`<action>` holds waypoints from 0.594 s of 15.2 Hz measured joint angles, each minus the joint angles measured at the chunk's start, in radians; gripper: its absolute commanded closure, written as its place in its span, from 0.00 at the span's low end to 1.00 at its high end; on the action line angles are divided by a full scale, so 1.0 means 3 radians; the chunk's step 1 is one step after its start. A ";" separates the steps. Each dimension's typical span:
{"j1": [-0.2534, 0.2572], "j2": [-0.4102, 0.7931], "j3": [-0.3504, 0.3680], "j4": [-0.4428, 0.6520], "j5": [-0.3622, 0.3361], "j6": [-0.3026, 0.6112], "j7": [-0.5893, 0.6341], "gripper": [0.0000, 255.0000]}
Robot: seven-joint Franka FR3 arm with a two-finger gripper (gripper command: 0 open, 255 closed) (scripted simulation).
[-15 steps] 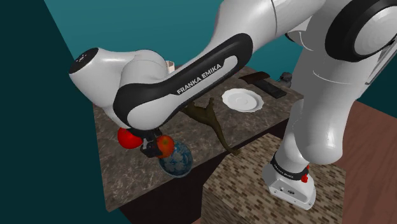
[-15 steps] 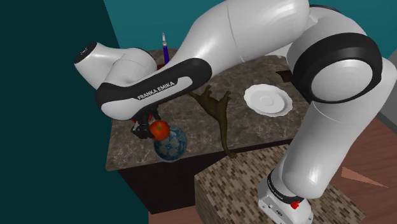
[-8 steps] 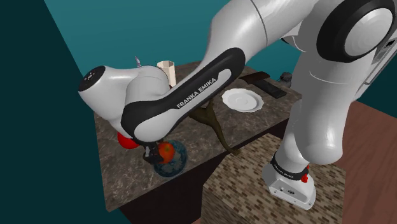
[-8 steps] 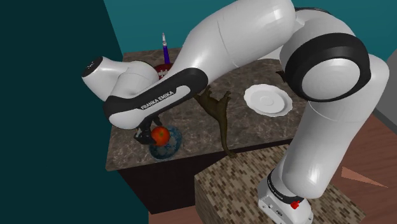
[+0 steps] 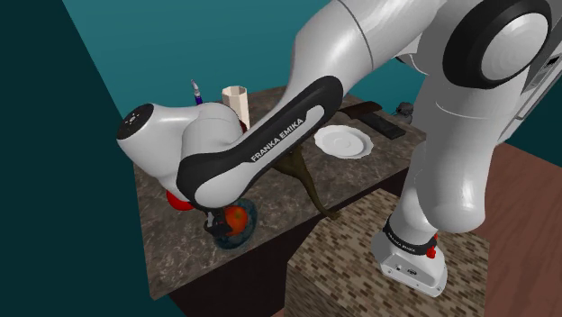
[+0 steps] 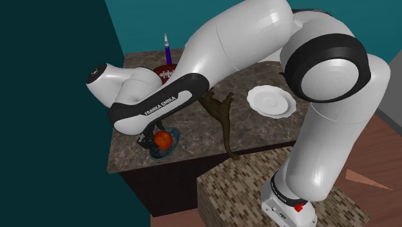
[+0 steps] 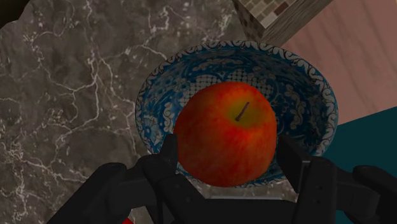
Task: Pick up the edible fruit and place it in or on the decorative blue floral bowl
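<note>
A red-orange apple (image 7: 226,130) with a short stem sits between my black fingers (image 7: 168,153), which clasp its two sides. My gripper (image 7: 229,162) holds it low inside the blue floral bowl (image 7: 299,83). In the shoulder view the apple (image 5: 237,218) is down in the bowl (image 5: 227,239) near the marble counter's front edge, with the gripper (image 5: 221,219) under the arm's bent wrist. The second exterior view has the same apple (image 6: 162,138) in the bowl (image 6: 158,153); whether it touches the bowl's bottom is hidden.
A white plate (image 5: 342,141) and a brown branching figure (image 5: 302,171) lie further back on the counter (image 5: 180,252). A red object (image 5: 180,200) sits behind the wrist. A beige cup (image 5: 236,97), a pen (image 5: 195,90) and a dark remote (image 5: 389,129) stand at the far side.
The arm has come down and a little toward the counter's front, carrying the apple from above the bowl's rim down into the bowl.
</note>
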 measured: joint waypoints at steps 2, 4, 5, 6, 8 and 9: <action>0.0001 0.0001 0.0000 0.0001 -0.0001 0.0002 0.0001 0.00; 0.0001 0.0004 0.0000 -0.0003 -0.0001 0.0003 0.0002 0.00; 0.0000 0.0005 0.0000 -0.0004 -0.0001 0.0003 0.0002 0.00; 0.0001 0.0005 0.0000 -0.0004 -0.0001 0.0003 0.0002 0.00; 0.0000 0.0005 0.0000 -0.0003 -0.0001 0.0001 0.0002 0.00; 0.0003 0.0001 0.0003 0.0042 0.0006 -0.0046 -0.0005 0.00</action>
